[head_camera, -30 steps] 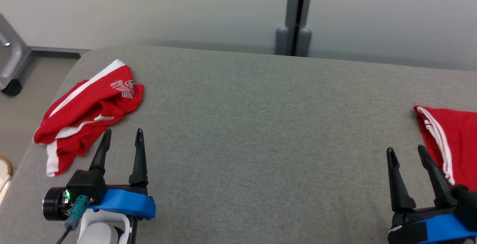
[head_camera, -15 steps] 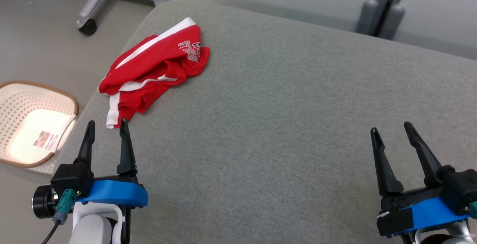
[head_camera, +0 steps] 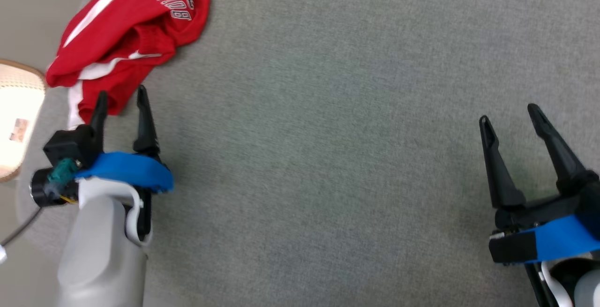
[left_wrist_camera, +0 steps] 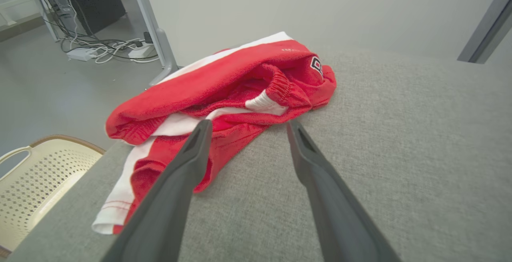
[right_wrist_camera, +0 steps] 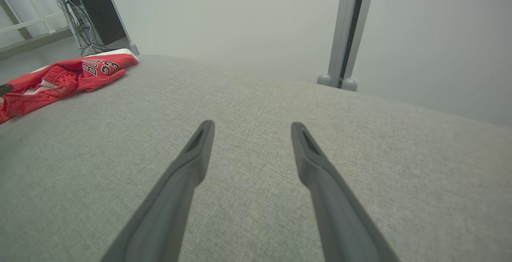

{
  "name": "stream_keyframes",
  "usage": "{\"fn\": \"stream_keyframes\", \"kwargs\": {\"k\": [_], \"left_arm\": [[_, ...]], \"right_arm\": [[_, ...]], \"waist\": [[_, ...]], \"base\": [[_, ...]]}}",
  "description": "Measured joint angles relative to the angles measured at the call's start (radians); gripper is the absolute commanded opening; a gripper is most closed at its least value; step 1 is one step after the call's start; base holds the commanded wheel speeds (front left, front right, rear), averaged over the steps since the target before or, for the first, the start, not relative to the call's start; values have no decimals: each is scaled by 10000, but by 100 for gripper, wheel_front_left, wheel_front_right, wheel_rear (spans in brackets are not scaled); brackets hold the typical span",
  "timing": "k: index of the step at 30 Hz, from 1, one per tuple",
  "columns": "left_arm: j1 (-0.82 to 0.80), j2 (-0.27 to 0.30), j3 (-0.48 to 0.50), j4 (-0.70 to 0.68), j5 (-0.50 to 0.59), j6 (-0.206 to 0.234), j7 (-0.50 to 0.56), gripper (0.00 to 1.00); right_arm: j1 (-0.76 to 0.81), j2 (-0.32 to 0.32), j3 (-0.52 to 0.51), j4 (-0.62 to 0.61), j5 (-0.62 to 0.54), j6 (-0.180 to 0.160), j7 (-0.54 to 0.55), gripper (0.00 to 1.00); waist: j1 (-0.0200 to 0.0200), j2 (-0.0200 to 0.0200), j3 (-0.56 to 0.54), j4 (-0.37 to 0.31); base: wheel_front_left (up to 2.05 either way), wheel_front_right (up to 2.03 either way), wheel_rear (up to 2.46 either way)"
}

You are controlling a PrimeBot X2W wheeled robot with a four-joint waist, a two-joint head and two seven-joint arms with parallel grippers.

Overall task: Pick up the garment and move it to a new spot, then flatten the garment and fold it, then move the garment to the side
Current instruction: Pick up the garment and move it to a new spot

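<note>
The garment (head_camera: 126, 30) is a crumpled pair of red shorts with white stripes and lettering, lying at the upper left of the grey padded surface (head_camera: 328, 110). My left gripper (head_camera: 121, 96) stands open just below it, fingertips at its near edge, nothing between them. In the left wrist view the garment (left_wrist_camera: 224, 90) lies right ahead of the left gripper (left_wrist_camera: 247, 124), whose left finger overlaps the cloth's lower fold. My right gripper (head_camera: 511, 112) is open over bare surface at the lower right. From the right wrist the garment (right_wrist_camera: 60, 78) shows far left, well away from the right gripper (right_wrist_camera: 252, 126).
A cream perforated basket (head_camera: 14, 124) stands on the floor off the surface's left edge, seen also as the basket (left_wrist_camera: 36, 182) in the left wrist view. A grey post (right_wrist_camera: 346, 30) rises behind the surface. Cables and a metal stand leg (left_wrist_camera: 154, 26) lie on the floor beyond.
The head camera has tilted down and turned left, so the whole picture shifted. The left gripper's tips now sit closer to the garment's near edge. Both grippers stay open.
</note>
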Motion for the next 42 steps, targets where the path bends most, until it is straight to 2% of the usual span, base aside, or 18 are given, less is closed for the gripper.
{"fn": "stream_keyframes", "kwargs": {"k": [6, 11, 12, 13, 21, 30, 36, 42], "left_arm": [[-1411, 470, 546, 2393, -230, -228, 2, 100], [-2011, 715, 895, 3536, -337, -286, 0, 100], [-2035, 734, 922, 3616, -353, -299, 2, 60], [-2054, 729, 940, 3647, -355, -314, 2, 0], [-1325, 665, 1607, 2105, -100, -328, 4, 0], [771, 683, 1927, -589, 779, -276, 0, 0], [2157, 384, 1469, -1904, 1262, -286, 0, 0], [3395, 19, 708, -2778, 1271, -349, 270, 0]], "right_arm": [[-242, -146, -113, -165, 35, 0, 81, 100], [-342, -192, -222, -148, 77, 0, 17, 100], [-343, -194, -236, -134, 77, 0, -12, 100], [-345, -190, -274, -117, 77, 0, -27, 100], [-392, 31, -290, 244, 82, 0, -527, 100], [114, 430, -387, 1206, 322, 0, -1262, 100], [803, 552, -466, 1436, 454, 2, -1338, 100], [1211, 587, -502, 1505, 738, 0, -1329, 100]], "waist": [[0, 0, 841, -266], [-3, -2, 930, -401], [-4, -2, 923, -420], [-3, -2, 900, -423], [-4, -3, 211, -419], [-8, -7, -1637, -620], [-8, -8, -2827, -1026], [-7, -8, -3457, -1704]], "base": [[0, 0, 0], [0, 0, 0], [0, 0, 0], [0, 0, 0], [0, 0, 0], [0, 0, 0], [0, 0, 0], [0, 0, 0]]}}
